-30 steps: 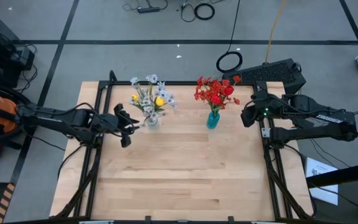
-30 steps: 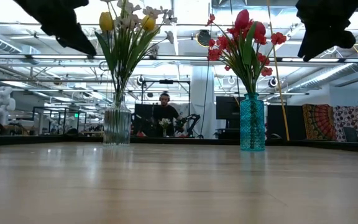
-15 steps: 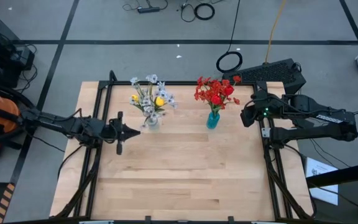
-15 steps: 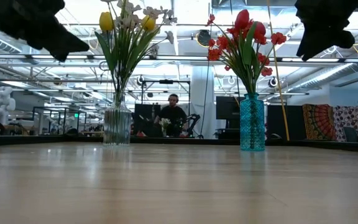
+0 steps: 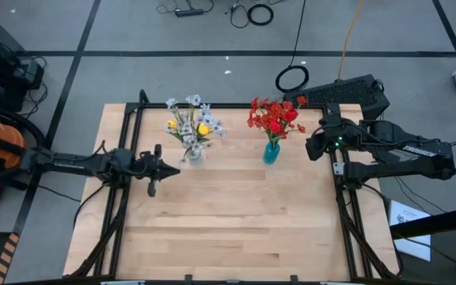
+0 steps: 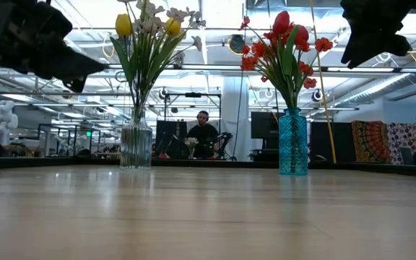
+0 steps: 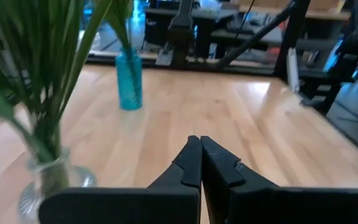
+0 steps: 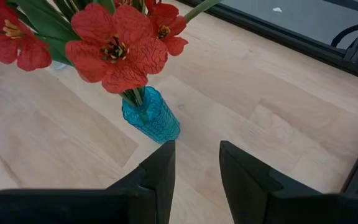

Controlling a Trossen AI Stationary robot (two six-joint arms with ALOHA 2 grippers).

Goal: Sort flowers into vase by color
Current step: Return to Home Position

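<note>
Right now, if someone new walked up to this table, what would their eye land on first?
The red flowers in the blue vase stand out most, right of centre toward the back edge of the table. Left of them, the clear vase holds yellow and white flowers. The left hand is shut near the clear vase and the right hand is open, facing the blue vase; both are empty.

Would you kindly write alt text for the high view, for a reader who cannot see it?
Two vases stand near the back of the table: a clear vase with yellow and white flowers, and to its right a blue vase with red flowers. The left gripper, shut, hangs beside the clear vase; the right gripper, open, waits at the right edge.
</note>
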